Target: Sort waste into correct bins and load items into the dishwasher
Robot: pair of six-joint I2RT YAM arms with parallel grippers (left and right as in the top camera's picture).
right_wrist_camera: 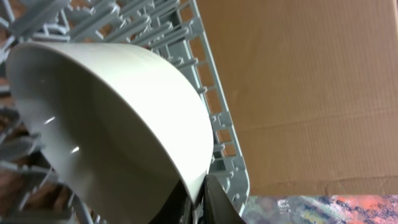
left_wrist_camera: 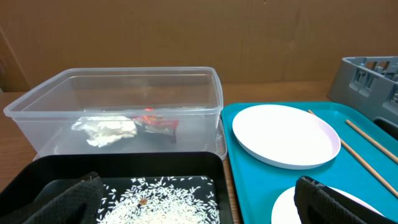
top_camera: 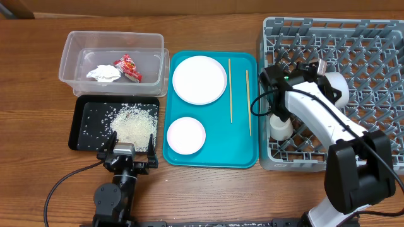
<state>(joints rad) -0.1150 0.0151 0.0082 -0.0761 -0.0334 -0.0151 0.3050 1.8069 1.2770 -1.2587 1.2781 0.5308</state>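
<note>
My left claw point(top_camera: 131, 148) hangs at the table's near edge, jaws spread as wide as they go and holding nothing, right over the near rim of the black tray point(top_camera: 85, 126). The rice point(top_camera: 134, 123) is heaped in that tray's near right corner, just ahead of my fingers.

To the right is the teal tray point(top_camera: 243, 157). The smaller dish point(top_camera: 185, 135) sits by its near left corner, the large plate point(top_camera: 199, 79) by the far left, and two chopsticks point(top_camera: 230, 88) lie lengthwise along its right side. The tray's right edge is tight against the rack point(top_camera: 379, 38), and the cup point(top_camera: 281, 128) stands in the rack's near left corner.

Further in, my right claw point(right_wrist_camera: 199, 198) is pinched shut on the rim of the bowl point(right_wrist_camera: 118, 118), which is tilted among the pegs. There is bare grid to its right.

Farthest left is the clear tub point(top_camera: 69, 57), with the napkin point(top_camera: 103, 73) and wrapper point(top_camera: 129, 68) inside.
</note>
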